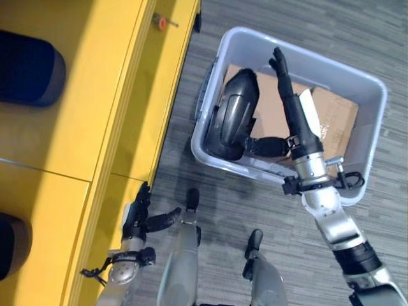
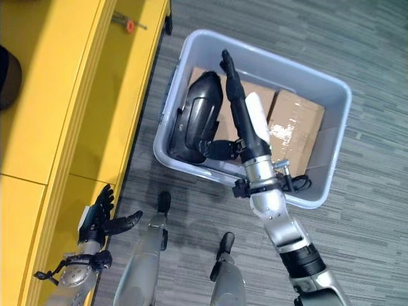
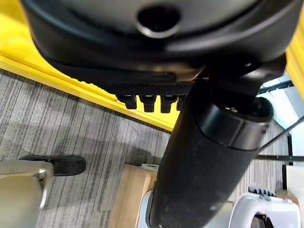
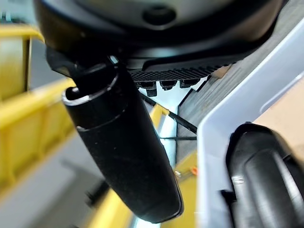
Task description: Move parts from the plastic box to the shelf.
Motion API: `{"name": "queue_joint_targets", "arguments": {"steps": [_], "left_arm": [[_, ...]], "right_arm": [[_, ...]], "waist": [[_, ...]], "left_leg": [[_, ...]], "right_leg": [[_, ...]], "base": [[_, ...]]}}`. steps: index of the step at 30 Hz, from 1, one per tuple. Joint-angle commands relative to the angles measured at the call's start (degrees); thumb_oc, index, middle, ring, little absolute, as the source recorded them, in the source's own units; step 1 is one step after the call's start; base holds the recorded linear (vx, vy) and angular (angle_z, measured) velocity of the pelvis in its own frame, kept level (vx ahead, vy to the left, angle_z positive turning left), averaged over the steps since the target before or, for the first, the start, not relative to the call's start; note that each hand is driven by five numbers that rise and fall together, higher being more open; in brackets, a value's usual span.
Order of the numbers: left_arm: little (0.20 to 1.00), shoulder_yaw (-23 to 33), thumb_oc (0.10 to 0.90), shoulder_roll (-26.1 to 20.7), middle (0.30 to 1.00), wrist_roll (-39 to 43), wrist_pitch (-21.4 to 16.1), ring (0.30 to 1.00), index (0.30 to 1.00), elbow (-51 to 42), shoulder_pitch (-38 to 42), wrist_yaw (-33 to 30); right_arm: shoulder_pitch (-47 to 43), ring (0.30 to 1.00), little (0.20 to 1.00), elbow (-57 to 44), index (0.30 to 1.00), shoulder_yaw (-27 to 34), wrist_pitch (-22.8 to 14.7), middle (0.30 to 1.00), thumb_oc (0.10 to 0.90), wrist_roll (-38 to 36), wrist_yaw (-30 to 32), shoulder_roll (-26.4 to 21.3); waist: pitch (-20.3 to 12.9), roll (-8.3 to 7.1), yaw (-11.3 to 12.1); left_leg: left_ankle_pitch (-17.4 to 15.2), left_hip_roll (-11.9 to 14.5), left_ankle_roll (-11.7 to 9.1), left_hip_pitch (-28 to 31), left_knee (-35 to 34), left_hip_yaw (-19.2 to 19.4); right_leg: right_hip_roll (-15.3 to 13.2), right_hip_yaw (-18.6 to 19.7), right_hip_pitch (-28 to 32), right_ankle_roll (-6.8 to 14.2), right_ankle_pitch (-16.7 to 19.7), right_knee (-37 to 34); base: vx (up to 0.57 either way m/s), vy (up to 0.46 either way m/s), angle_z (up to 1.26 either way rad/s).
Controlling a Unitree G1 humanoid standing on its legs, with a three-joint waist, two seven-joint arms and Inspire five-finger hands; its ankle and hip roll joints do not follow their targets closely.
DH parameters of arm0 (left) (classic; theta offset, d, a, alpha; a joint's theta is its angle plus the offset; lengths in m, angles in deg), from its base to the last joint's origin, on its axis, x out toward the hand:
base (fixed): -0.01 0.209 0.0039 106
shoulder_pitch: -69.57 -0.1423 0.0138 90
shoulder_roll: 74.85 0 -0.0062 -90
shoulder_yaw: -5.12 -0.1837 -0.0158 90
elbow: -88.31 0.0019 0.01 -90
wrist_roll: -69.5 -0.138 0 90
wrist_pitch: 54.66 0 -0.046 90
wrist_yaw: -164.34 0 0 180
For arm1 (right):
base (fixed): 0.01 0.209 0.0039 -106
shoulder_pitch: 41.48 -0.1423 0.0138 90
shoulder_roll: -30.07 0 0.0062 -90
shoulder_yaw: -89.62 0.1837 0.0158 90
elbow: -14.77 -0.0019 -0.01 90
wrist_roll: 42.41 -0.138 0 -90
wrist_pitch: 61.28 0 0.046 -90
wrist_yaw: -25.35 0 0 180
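One glossy black moulded part [image 1: 233, 115] sits in grey plastic box [image 1: 366, 86]; my right hand [image 1: 290, 105] reaches in, fingers straight, empty; next: grasp it. Left hand [image 1: 143, 213] relaxed beside yellow shelf [image 1: 76, 127].

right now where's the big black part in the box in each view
Left eye view: black part at the left end of the grey plastic box, upper middle.
Right eye view: same part, upper middle, left of the right hand.
Left wrist view: I cannot make it out.
Right wrist view: black part at lower right, inside the box wall.
Shared landmark: the yellow shelf.
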Motion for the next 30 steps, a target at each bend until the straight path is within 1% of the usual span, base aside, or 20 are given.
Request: {"name": "queue_joint_targets", "arguments": {"steps": [1,2,3,4,5,7,8,9,10,11,12,14,16,21,22,23,24,28,29,30], "left_arm": [[1.0,1.4,0.9,-3.3,1.0,-0.3,-4.8,1.0,1.0,-4.8,-1.7,-1.4],[1.0,1.5,0.9,-3.7,1.0,0.1,-4.9,1.0,1.0,-4.7,-1.3,-1.5],[1.0,1.5,0.9,-4.0,1.0,0.2,-5.0,1.0,1.0,-4.5,-1.0,-1.4],[1.0,1.3,0.9,-4.9,1.0,0.3,-5.2,1.0,1.0,-4.1,-0.5,-1.5],[1.0,1.4,0.9,-5.3,1.0,0.4,-5.2,1.0,1.0,-4.2,-0.5,-1.5],[1.0,1.3,0.9,-5.6,1.0,0.7,-5.3,1.0,1.0,-4.1,-0.1,-1.5],[1.0,1.1,0.9,-6.1,1.0,0.8,-5.4,1.0,1.0,-3.9,0.1,-1.5],[1.0,1.4,0.9,-6.2,1.0,0.7,-5.3,1.0,1.0,-4.1,0.3,-1.5],[1.0,1.7,0.9,-6.7,1.0,0.6,-5.4,1.0,1.0,-4.7,0.3,-1.6],[1.0,1.8,0.9,-6.6,1.0,0.6,-5.4,1.0,1.0,-4.7,0.3,-1.6],[1.0,1.9,0.9,-7.0,1.0,0.6,-5.4,1.0,1.0,-4.7,0.3,-1.8],[1.0,2.3,0.9,-7.2,1.0,0.5,-5.3,1.0,1.0,-4.6,0.3,-2.1],[1.0,2.9,0.9,-7.2,1.0,0.6,-5.3,1.0,1.0,-4.4,0.2,-2.6],[1.0,3.5,0.9,-6.9,1.0,0.5,-5.3,1.0,1.0,-3.6,1.0,-3.1],[1.0,3.6,0.9,-6.8,1.0,0.5,-5.3,1.0,1.0,-3.2,0.9,-3.3],[1.0,4.2,0.9,-6.9,1.0,0.5,-5.2,1.0,1.0,-3.4,0.8,-3.5],[1.0,4.3,0.9,-7.1,1.0,0.6,-5.2,1.0,1.0,-3.5,0.7,-3.6],[1.0,4.5,0.9,-7.2,1.0,0.9,-5.4,1.0,1.0,-3.7,1.1,-3.8],[1.0,4.5,0.9,-7.2,1.0,0.9,-5.5,1.0,1.0,-4.1,1.2,-4.0],[1.0,4.4,0.9,-7.2,1.0,1.0,-5.6,1.0,1.0,-4.3,1.2,-4.0]], "right_arm": [[-4.4,1.0,1.0,-3.5,1.0,2.0,-2.0,1.0,0.9,3.1,3.8,-7.6],[-6.3,1.0,1.0,-2.7,1.0,1.2,-1.6,1.0,0.9,3.3,3.8,-9.5],[-8.6,1.0,1.0,-1.5,1.0,-0.4,-1.2,1.0,0.9,4.6,3.3,-12.4],[-12.2,1.0,1.0,-0.4,1.0,-2.4,-1.0,1.0,0.9,5.9,2.9,-17.3],[-14.3,1.0,1.0,0.4,1.0,-4.3,-0.9,1.0,0.9,6.4,2.2,-19.9],[-16.9,1.0,1.0,1.8,1.0,-6.5,-0.6,1.0,0.9,7.4,2.0,-23.0],[-19.5,1.0,1.0,2.6,1.0,-9.3,-0.3,1.0,0.9,8.9,1.2,-25.7],[-21.8,1.0,1.0,3.5,1.0,-11.5,-0.3,1.0,0.9,9.7,1.2,-27.5],[-25.9,1.0,1.0,4.7,1.0,-15.2,-0.2,1.0,0.9,10.9,0.3,-31.0],[-26.2,1.0,1.0,4.8,1.0,-15.5,-0.2,1.0,0.9,10.9,0.3,-31.0],[-27.4,1.0,1.0,4.7,1.0,-17.4,0.0,1.0,0.9,12.6,-0.1,-33.6],[-31.1,1.0,1.0,5.2,1.0,-21.0,0.2,1.0,0.9,13.5,-0.9,-36.1],[-34.3,1.0,1.0,5.7,1.0,-24.1,0.6,1.0,0.9,14.5,-1.2,-38.2],[-39.4,1.0,1.0,5.7,1.0,-29.6,0.9,1.0,0.9,16.4,-2.4,-40.0],[-40.7,1.0,1.0,5.9,1.0,-31.4,1.0,1.0,0.9,17.7,-2.6,-40.5],[-43.1,1.0,1.0,6.4,1.0,-34.7,1.3,1.0,0.9,19.3,-3.3,-40.8],[-44.0,1.0,1.0,6.4,1.0,-35.9,1.3,1.0,0.9,20.2,-3.8,-41.1],[-49.1,1.0,1.0,7.6,1.0,-42.3,1.2,1.0,0.9,22.6,-5.1,-40.0],[-51.6,1.0,1.0,8.5,1.0,-45.2,1.3,1.0,0.9,23.7,-5.4,-39.6],[-52.6,1.0,1.0,8.7,1.0,-46.3,1.2,1.0,0.9,24.0,-5.5,-39.4]], "waist": [[-2.5,-0.89,0.1],[-1.9,-0.89,0.5],[-1.5,-0.95,0.8],[-0.6,-1.05,1.2],[-0.5,-1.1,1.4],[-0.5,-1.2,1.6],[-0.5,-1.43,1.9],[-0.5,-1.45,1.7],[-0.5,-1.7,1.8],[-0.5,-1.66,1.7],[-0.5,-2.11,1.8],[-0.5,-2.35,1.7],[-0.5,-2.68,1.6],[-0.5,-3.14,1.0],[-0.5,-3.18,0.9],[-0.5,-3.25,0.8],[-0.5,-3.37,0.9],[-0.5,-3.37,1.2],[-0.5,-3.36,1.2],[-0.5,-3.29,1.2]], "left_leg": [[-6.9,5.9,-3.5,2.7,3.2,-3.0],[-6.5,6.0,-3.6,2.5,2.9,-3.1],[-6.2,6.1,-3.8,2.3,2.5,-3.2],[-6.0,6.3,-4.1,2.2,2.0,-3.4],[-5.6,6.4,-4.3,1.8,1.5,-3.5],[-5.0,6.8,-4.5,1.0,0.9,-3.8],[-4.6,6.9,-4.7,0.5,0.5,-4.0],[-4.0,7.0,-4.7,-0.1,0.1,-4.3],[-3.4,7.2,-4.8,-1.3,-0.5,-4.7],[-3.4,7.2,-4.8,-1.3,-0.5,-4.7],[-3.5,7.6,-5.0,-1.7,-0.7,-4.9],[-3.0,8.0,-5.2,-2.6,-1.3,-5.2],[-2.4,8.5,-5.5,-3.2,-1.8,-5.4],[-1.7,9.2,-5.8,-4.8,-2.7,-6.1],[-1.6,9.4,-5.9,-5.1,-2.7,-6.2],[-1.3,9.6,-6.0,-5.8,-2.9,-6.5],[-1.3,9.7,-6.1,-6.1,-2.9,-6.7],[-1.0,9.9,-6.3,-7.6,-3.2,-7.1],[-0.9,9.9,-6.3,-8.3,-3.2,-7.3],[-0.8,9.9,-6.3,-8.5,-3.3,-7.4]], "right_leg": [[-4.7,1.8,-3.5,-0.6,5.4,1.6],[-4.6,1.7,-3.9,-0.8,5.2,2.0],[-4.5,1.8,-4.4,-0.8,4.9,2.4],[-4.2,1.7,-5.1,-1.0,4.1,3.2],[-4.1,1.5,-5.8,-1.1,3.9,3.5],[-3.8,1.4,-6.9,-1.2,3.6,4.0],[-3.6,1.4,-7.7,-1.2,3.5,4.4],[-3.4,1.3,-8.8,-1.2,3.6,4.6],[-3.0,1.3,-10.7,-1.4,3.3,5.6],[-3.0,1.3,-10.7,-1.4,3.3,5.6],[-2.6,1.2,-11.8,-1.4,2.7,6.4],[-2.3,1.0,-13.4,-1.5,2.4,7.2],[-1.9,0.8,-14.7,-1.7,2.1,8.0],[-1.1,0.7,-17.3,-2.1,0.9,9.7],[-1.0,0.6,-17.9,-2.2,0.7,10.1],[-0.7,0.5,-18.8,-2.3,0.4,10.7],[-0.7,0.5,-19.4,-2.4,0.3,10.9],[-0.5,0.1,-21.4,-2.6,-0.2,12.0],[-0.2,0.1,-22.2,-2.6,-0.3,12.3],[-0.2,0.1,-22.5,-2.6,-0.3,12.4]], "base": [[-0.07,-0.071,0.11],[-0.05,-0.056,0.13],[-0.02,-0.101,0.17],[-0.01,-0.111,0.11],[0.0,-0.103,0.04],[0.0,-0.077,-0.02],[-0.02,-0.071,0.05],[-0.02,-0.093,0.05],[-0.02,-0.062,0.02],[0.01,-0.096,-0.03],[0.02,-0.068,-0.02],[0.01,-0.077,0.02],[0.0,-0.064,0.04],[0.0,-0.071,0.01],[0.0,-0.081,0.05],[0.0,-0.078,0.07],[0.0,-0.076,0.05],[0.0,-0.048,0.03],[0.0,-0.048,-0.03],[0.0,0.0,0.0]]}}
